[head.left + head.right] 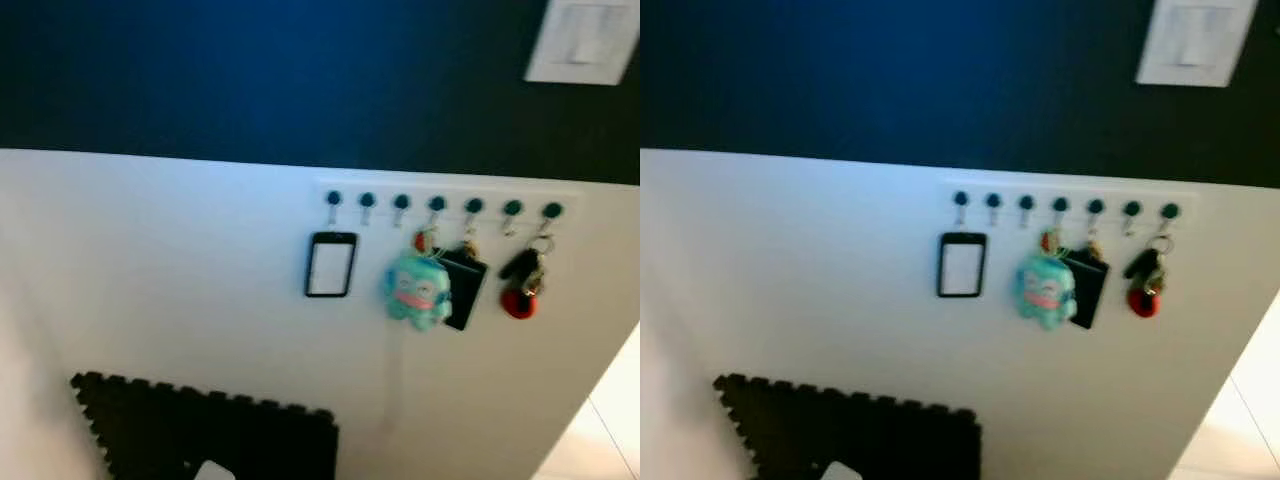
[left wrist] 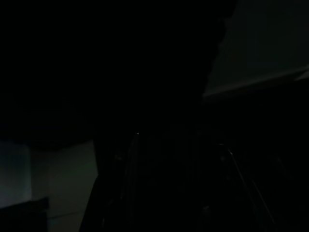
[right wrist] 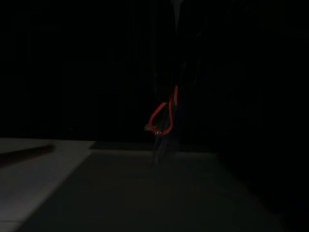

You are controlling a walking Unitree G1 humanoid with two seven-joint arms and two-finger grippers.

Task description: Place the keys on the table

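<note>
The keys [image 1: 522, 283] hang on the wall, from the second hook from the right of a white hook rail [image 1: 445, 203] with seven dark round knobs. The bunch has a black fob and a round red tag under it. To their left, on the same rail, hang a flat black card holder [image 1: 463, 288] and a turquoise plush charm [image 1: 416, 291] that partly covers it. Further left a small black-framed white panel [image 1: 331, 264] sits on the white lower part of the wall, just under the first knobs. The upper part of the wall is dark blue, and a white light switch plate [image 1: 585, 42] is on it, up to the right. At the bottom, a black foam mat [image 1: 205, 432] with toothed edges leans at the foot of the wall.

Both wrist views are very dark. In the right wrist view a thin red loop [image 3: 164, 116] hangs in the middle above a pale floor; the picture is too dark to say if the right gripper holds it, or how far its fingers are apart. In the left wrist view the left gripper cannot be made out, so I cannot tell its state either.
</note>
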